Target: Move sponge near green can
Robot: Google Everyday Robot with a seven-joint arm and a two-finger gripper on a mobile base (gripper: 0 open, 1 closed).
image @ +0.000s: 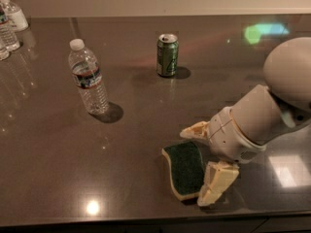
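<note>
The sponge, dark green on top with a pale yellow foam edge, lies flat on the dark table near the front edge. The green can stands upright at the back middle, well away from the sponge. My gripper is open at the sponge's right side. One cream finger is at the sponge's far right corner and the other overlaps its near right corner. The fingers straddle the sponge's right end and do not hold it.
A clear water bottle with a white cap stands left of centre. More bottles stand at the far left corner. The dark table's front edge runs just below the sponge. My white arm fills the right side.
</note>
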